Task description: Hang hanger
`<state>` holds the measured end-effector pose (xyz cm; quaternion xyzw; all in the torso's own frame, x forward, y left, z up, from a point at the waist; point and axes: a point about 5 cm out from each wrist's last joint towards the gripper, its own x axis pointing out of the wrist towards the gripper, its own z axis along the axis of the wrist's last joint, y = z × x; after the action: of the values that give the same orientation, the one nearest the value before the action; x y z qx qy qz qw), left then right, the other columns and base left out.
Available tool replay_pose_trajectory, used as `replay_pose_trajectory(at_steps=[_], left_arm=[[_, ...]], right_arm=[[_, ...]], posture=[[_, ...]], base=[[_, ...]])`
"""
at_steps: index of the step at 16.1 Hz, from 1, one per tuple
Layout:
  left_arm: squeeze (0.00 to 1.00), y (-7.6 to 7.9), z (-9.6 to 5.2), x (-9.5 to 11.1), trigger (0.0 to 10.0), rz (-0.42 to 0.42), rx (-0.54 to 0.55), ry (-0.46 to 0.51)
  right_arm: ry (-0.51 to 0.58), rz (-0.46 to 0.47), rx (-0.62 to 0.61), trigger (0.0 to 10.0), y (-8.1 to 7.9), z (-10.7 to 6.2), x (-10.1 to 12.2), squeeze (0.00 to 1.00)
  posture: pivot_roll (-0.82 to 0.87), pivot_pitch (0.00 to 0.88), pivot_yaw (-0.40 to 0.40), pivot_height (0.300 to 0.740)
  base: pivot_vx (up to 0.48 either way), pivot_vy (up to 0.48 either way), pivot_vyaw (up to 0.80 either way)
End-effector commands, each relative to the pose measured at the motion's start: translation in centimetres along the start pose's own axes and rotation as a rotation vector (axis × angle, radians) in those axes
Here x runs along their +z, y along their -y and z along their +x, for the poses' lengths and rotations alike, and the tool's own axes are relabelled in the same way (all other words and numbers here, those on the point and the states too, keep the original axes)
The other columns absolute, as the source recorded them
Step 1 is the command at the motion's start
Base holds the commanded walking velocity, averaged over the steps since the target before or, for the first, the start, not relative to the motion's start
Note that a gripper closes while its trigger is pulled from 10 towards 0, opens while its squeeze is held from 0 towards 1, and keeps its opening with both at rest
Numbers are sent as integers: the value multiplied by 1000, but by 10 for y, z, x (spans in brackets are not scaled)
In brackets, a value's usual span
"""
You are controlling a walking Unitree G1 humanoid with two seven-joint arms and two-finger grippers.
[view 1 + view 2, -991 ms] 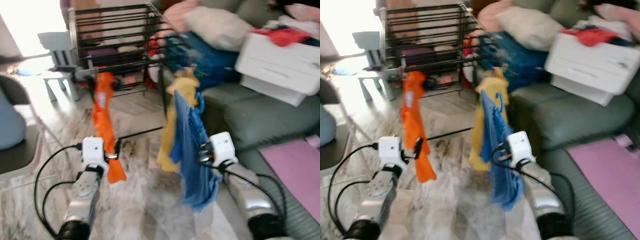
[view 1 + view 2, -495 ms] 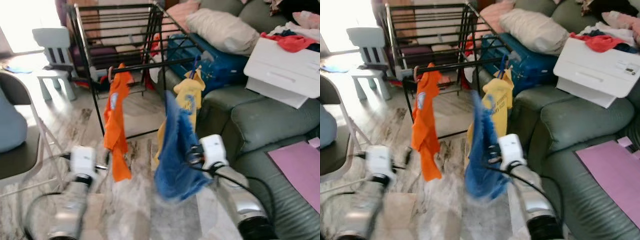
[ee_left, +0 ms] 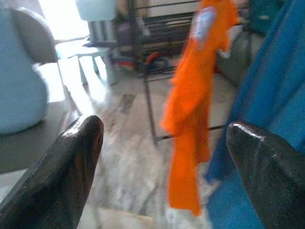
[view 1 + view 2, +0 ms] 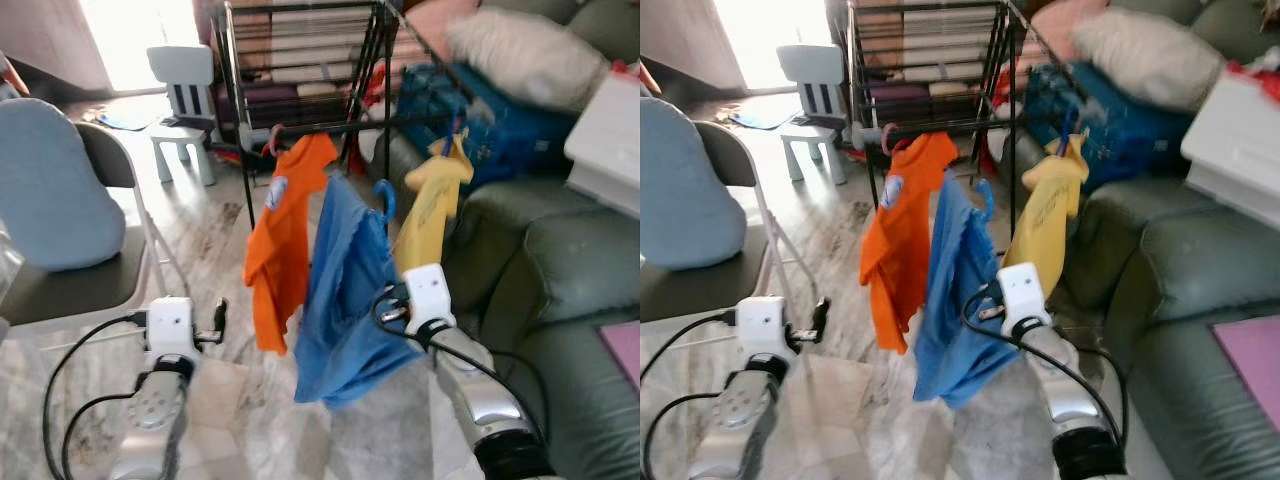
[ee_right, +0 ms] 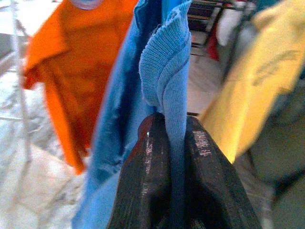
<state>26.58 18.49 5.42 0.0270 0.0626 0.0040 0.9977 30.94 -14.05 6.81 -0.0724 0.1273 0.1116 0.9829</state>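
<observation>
Blue shirt (image 4: pixel 340 290) on its blue hanger (image 4: pixel 384 196) is held up in the air by the right claw (image 5: pixel 171 138), between the orange shirt (image 4: pixel 283 240) and the yellow shirt (image 4: pixel 430 205). In the right wrist view both black fingers (image 5: pixel 143 181) are pressed together on a fold of the blue cloth. The hook of the hanger stands just below the front bar of the black drying rack (image 4: pixel 300 40); I think it is not resting on the bar, but the view is a little blurred there. The orange and the yellow shirt both hang from this front bar.

The left claw (image 3: pixel 164 162) is low, in front of the orange shirt, with its fingers wide apart and nothing between them.

Left of the rack there is a folding chair (image 4: pixel 90 290) with a light blue cushion (image 4: pixel 50 190), and behind it a small white child's chair (image 4: pixel 185 90). A green sofa (image 4: pixel 570 270) stands to the right of the rack.
</observation>
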Motion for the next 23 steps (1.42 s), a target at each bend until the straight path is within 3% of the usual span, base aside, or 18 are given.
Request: replay_pose_trajectory(at_steps=[1,10,13,15,20,23], left_arm=[[0,2,3,2,10000,11,-5,-7],[0,6,3,-8,10000,23,-24,-64],[0,2,4,-10,10000,35,-9,-65],[0,2,5,-6,10000,4,5,-50],[0,-3,-4,-12,10000,12,42,-62],[0,-2,-4,-13,10000,16,60,-64]], right_arm=[[37,3,-79,10000,13,1,7,0],[14,1,-128,10000,18,1,2,0],[-21,19,-252,10000,33,0,-3,0],[-25,88,-325,10000,47,-7,-7,0],[-23,100,-253,10000,34,-15,-15,0],[0,101,-218,10000,27,-12,-8,0]], posture=[[-111,0,40,740],[-105,0,35,740],[-109,0,31,740],[-110,0,27,740],[-112,0,23,740],[-110,0,17,740]], base=[[0,0,0],[0,0,544],[0,0,508],[0,0,0],[0,0,0],[0,0,760]])
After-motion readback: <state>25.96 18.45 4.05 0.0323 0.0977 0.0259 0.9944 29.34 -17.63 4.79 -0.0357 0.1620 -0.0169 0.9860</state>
